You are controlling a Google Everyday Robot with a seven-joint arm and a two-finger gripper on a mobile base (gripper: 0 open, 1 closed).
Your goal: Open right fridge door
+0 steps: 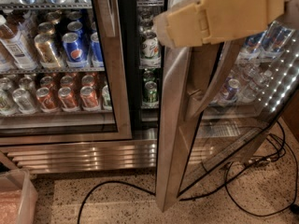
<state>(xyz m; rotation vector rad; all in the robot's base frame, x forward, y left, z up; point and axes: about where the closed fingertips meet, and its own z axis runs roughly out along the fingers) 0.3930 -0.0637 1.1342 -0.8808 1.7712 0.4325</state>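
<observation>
Tan gripper (pixel 219 13) at top right, across upper part of right fridge door (pixel 173 139), just above long steel handle (pixel 212 80); open or closed, cannot tell. Door below and behind gripper, standing ajar from cabinet, steel edge toward camera, glass slanting back right. Long axis vertical, upright. Left door (pixel 117 83) shut. Black cables (pixel 243 169) on floor.
</observation>
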